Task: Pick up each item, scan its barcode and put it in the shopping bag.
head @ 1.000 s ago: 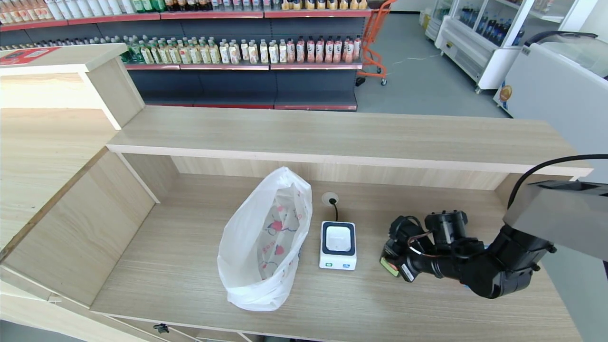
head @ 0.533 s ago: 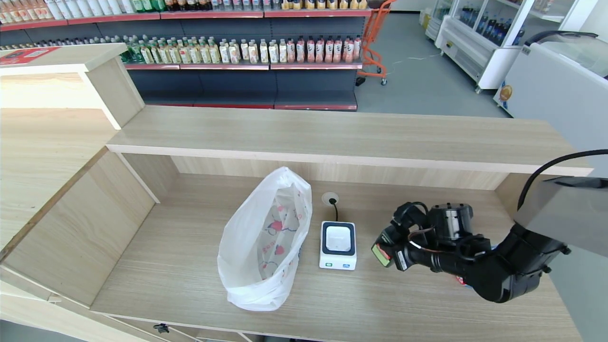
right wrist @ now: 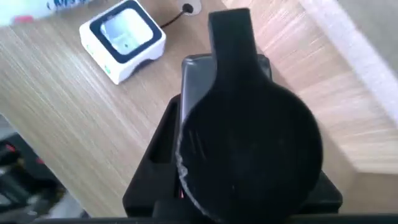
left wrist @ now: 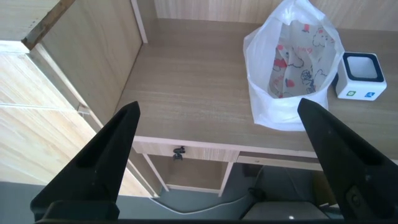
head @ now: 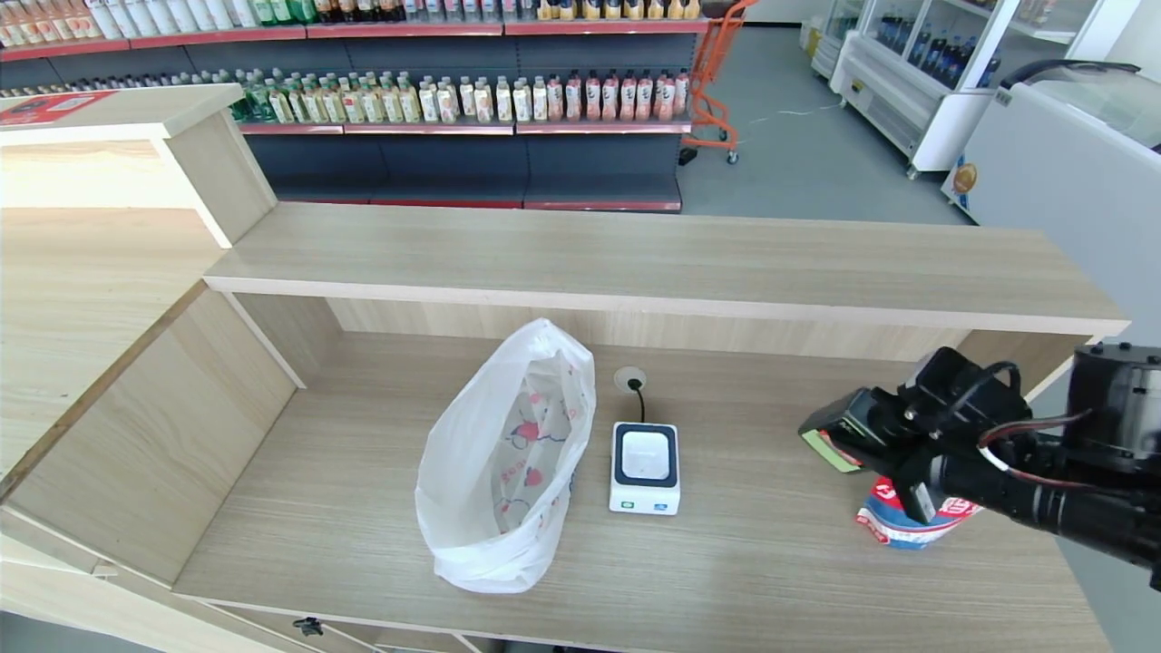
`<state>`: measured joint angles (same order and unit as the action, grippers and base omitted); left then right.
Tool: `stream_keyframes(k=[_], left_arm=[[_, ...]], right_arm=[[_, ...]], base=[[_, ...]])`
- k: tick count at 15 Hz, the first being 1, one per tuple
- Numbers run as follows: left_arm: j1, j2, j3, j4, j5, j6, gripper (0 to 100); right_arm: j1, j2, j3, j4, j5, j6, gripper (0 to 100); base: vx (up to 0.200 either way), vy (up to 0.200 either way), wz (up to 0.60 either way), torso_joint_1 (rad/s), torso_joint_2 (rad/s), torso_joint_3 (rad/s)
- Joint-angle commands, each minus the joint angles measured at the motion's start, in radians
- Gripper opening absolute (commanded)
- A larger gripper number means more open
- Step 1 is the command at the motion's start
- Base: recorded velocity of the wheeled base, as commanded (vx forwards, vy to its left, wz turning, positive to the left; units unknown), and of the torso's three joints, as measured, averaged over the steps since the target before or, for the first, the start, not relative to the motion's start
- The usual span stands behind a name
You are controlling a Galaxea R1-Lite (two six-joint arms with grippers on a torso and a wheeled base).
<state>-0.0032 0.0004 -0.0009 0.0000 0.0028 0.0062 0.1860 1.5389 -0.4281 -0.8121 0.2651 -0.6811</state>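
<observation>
Right gripper [head: 851, 433] clamped on dark, green-faced item [head: 827, 450], held above counter [head: 771, 562] at its right end, well apart from scanner [head: 645, 467]. Bag [head: 472, 508] just left of scanner. Red-white packet [head: 893, 528] lies under the arm. Left gripper [left wrist: 217, 109] spread wide, empty (above counter's front edge).

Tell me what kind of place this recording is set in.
Most likely a small supermarket, at the checkout: a wooden counter with a barcode scanner and a plastic shopping bag on it, shelves of bottled drinks behind, and glass-door fridges across the aisle.
</observation>
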Motion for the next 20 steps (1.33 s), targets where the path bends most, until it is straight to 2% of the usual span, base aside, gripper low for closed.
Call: stream_keyframes(k=[1, 2, 3, 6, 8, 9, 11, 13, 15, 20], left_arm=[[0.0, 0.0, 0.001, 0.0, 0.0, 0.0, 100], [0.0, 0.0, 0.001, 0.0, 0.0, 0.0, 100], [0.0, 0.0, 0.001, 0.0, 0.0, 0.0, 100], [0.0, 0.0, 0.001, 0.0, 0.0, 0.0, 100], [0.0, 0.0, 0.001, 0.0, 0.0, 0.0, 100], [0.0, 0.0, 0.001, 0.0, 0.0, 0.0, 100], [0.0, 0.0, 0.001, 0.0, 0.0, 0.0, 100], [0.0, 0.0, 0.001, 0.0, 0.0, 0.0, 100], [0.0, 0.0, 0.001, 0.0, 0.0, 0.0, 100], [0.0, 0.0, 0.001, 0.0, 0.0, 0.0, 100]], right_arm=[[-0.082, -0.155, 0.043, 0.05, 0.089, -0.284, 0], [-0.089, -0.148, 0.043, 0.051, 0.172, -0.396, 0], [-0.108, -0.135, 0.043, 0.068, 0.304, -0.701, 0], [-0.076, -0.077, 0.034, 0.218, 0.582, -1.382, 0], [0.007, -0.045, 0.031, 0.318, 0.691, -1.729, 0], [0.046, -0.045, 0.028, 0.343, 0.709, -1.847, 0], [0.132, -0.023, 0.028, 0.34, 0.724, -1.91, 0], [0.208, -0.008, 0.029, 0.307, 0.787, -1.982, 0], [0.244, -0.006, 0.029, 0.289, 0.826, -2.026, 0], [0.245, -0.031, 0.042, 0.292, 0.839, -2.086, 0]], base=[[0.0, 0.0, 0.0, 0.0, 0.0, 0.0], [0.0, 0.0, 0.0, 0.0, 0.0, 0.0], [0.0, 0.0, 0.0, 0.0, 0.0, 0.0], [0.0, 0.0, 0.0, 0.0, 0.0, 0.0], [0.0, 0.0, 0.0, 0.0, 0.0, 0.0], [0.0, 0.0, 0.0, 0.0, 0.0, 0.0], [0.0, 0.0, 0.0, 0.0, 0.0, 0.0], [0.0, 0.0, 0.0, 0.0, 0.0, 0.0], [0.0, 0.0, 0.0, 0.0, 0.0, 0.0], [0.0, 0.0, 0.0, 0.0, 0.0, 0.0]])
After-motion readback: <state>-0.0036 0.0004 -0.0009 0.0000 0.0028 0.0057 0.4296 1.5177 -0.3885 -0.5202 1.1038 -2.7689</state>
